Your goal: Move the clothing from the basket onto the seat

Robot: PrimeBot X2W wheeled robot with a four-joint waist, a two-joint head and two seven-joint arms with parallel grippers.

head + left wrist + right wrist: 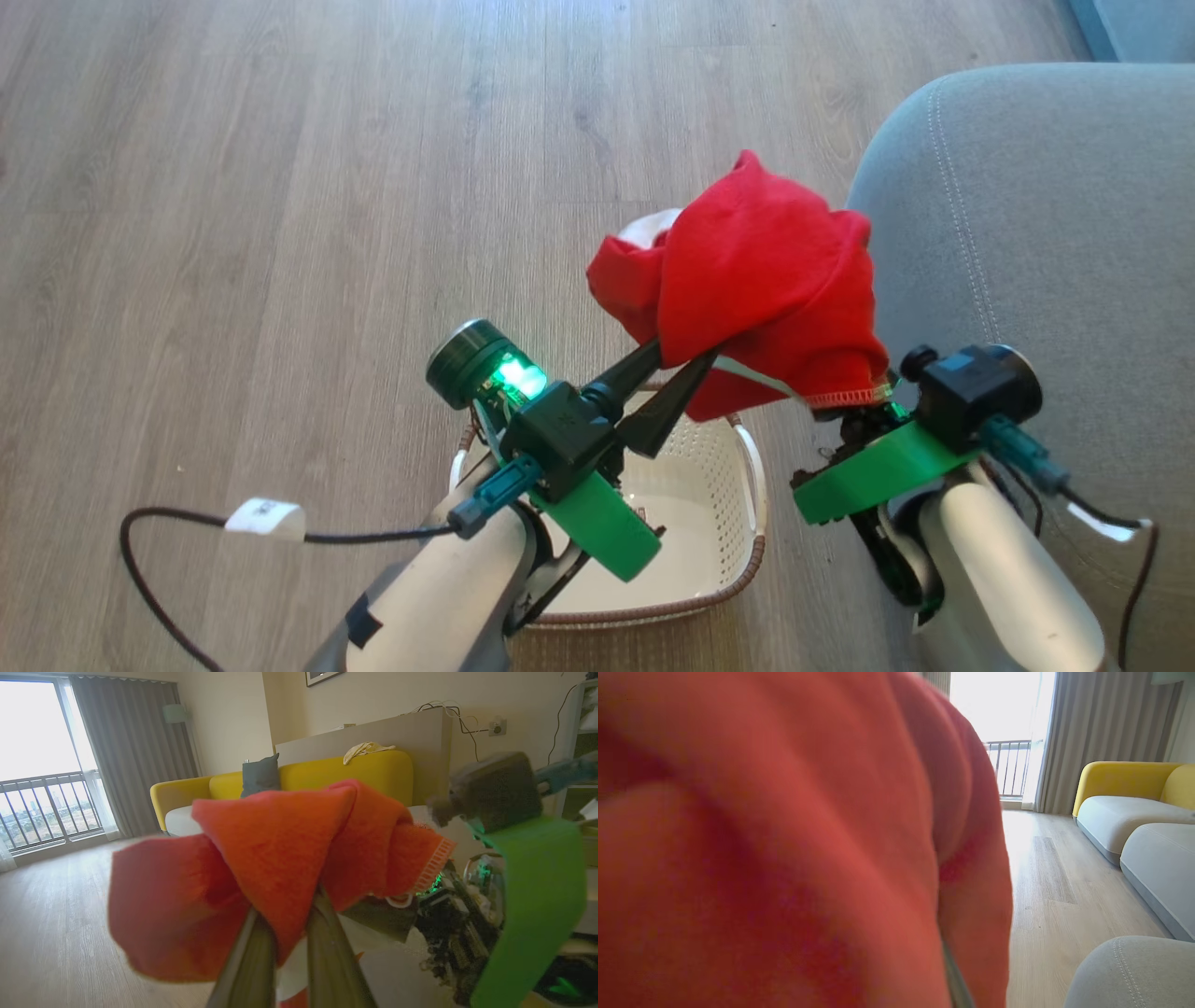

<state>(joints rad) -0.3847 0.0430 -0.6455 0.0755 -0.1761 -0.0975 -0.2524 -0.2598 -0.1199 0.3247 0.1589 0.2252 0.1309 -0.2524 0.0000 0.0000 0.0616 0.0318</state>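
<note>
One label was a white tag [266, 518] on the black cable [168, 597] lying on the wooden floor [280, 187] at the left, and its print was too small to read. The clothing [756, 289] was a bunched red bundle with a strip of white trim at its lower edge and a bit of white cloth at its far side.

The left gripper [681, 359] was clamped on the bundle's near left side. In the left wrist view its two dark fingers [327, 952] stood close together with a red fold pinched between them. The right gripper [845, 420] reached in under the hemmed right edge of the cloth. The red fabric covered its fingers, so I could not tell how its jaws stood.

The bundle hung in the air over the far side of the basket [752, 485], just beside the left edge of the seat [1027, 233]. The cream basket stood on the floor between the two arms. Its perforated wall, braided rim and pale bottom were on show, and the left forearm hid its near left part.

Farther off in the room were a yellow sofa [327, 770] with a grey cushion [260, 775], a pale cloth [366, 749] on its back, grey curtains [131, 751] and a balcony railing [46, 807].
</note>
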